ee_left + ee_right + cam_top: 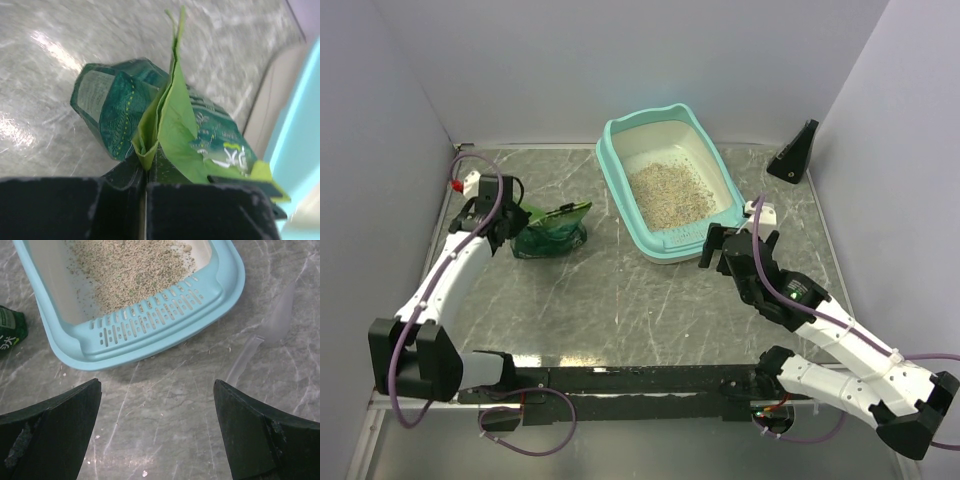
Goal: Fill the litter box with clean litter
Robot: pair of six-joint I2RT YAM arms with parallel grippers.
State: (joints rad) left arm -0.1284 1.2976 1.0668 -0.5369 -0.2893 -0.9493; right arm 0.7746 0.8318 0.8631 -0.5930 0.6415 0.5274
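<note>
The litter box (616, 160), teal rim and cream pan, stands at the back middle. Beige clean litter (669, 192) covers part of its floor. It also shows in the right wrist view, rim (150, 335) and litter (130, 270). A small green glossy bag (552, 230) lies on the table left of the box. My left gripper (516, 220) is shut on the bag's folded edge (150, 145). My right gripper (718, 250) is open and empty, just in front of the box's near rim.
A black wedge-shaped stand (795, 153) sits at the back right by the wall. A clear plastic scoop (245, 360) lies on the table right of the box. White walls close in the left, back and right sides. Loose grains dot the table.
</note>
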